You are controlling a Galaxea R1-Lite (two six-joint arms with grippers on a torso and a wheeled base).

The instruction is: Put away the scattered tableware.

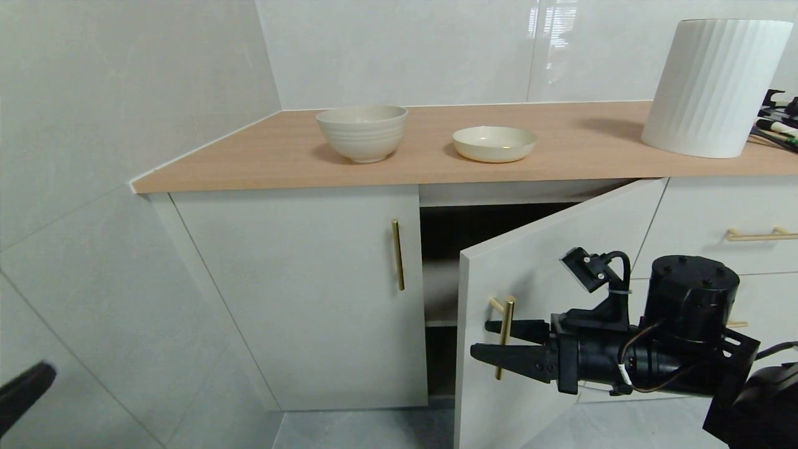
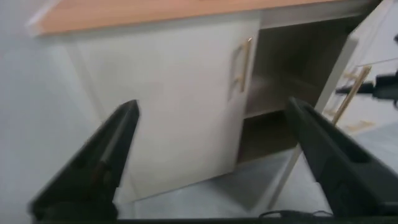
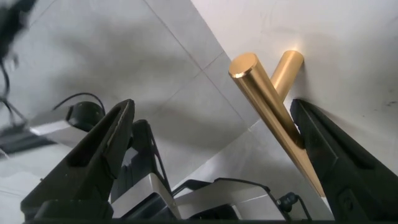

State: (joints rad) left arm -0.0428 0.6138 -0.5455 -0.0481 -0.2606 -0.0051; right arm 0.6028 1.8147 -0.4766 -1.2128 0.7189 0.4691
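Note:
A deep ribbed cream bowl (image 1: 361, 132) and a shallow cream dish (image 1: 494, 143) stand side by side on the wooden countertop (image 1: 262, 162). Below them the right cabinet door (image 1: 542, 249) stands partly open, its gold bar handle (image 1: 505, 337) (image 3: 273, 112) between the fingers of my right gripper (image 1: 492, 342) (image 3: 211, 155). That gripper is open, and one finger lies close against the bar. My left gripper (image 2: 211, 162) is open and holds nothing. It hangs low at the left, facing the shut left door (image 2: 168, 93).
A tall white ribbed cylinder (image 1: 717, 84) stands at the counter's right end, with dark utensils (image 1: 779, 125) behind it. A shelf (image 1: 439, 293) shows inside the open cabinet. Drawers with gold handles (image 1: 760, 235) lie to the right. A tiled wall (image 1: 93, 187) closes the left side.

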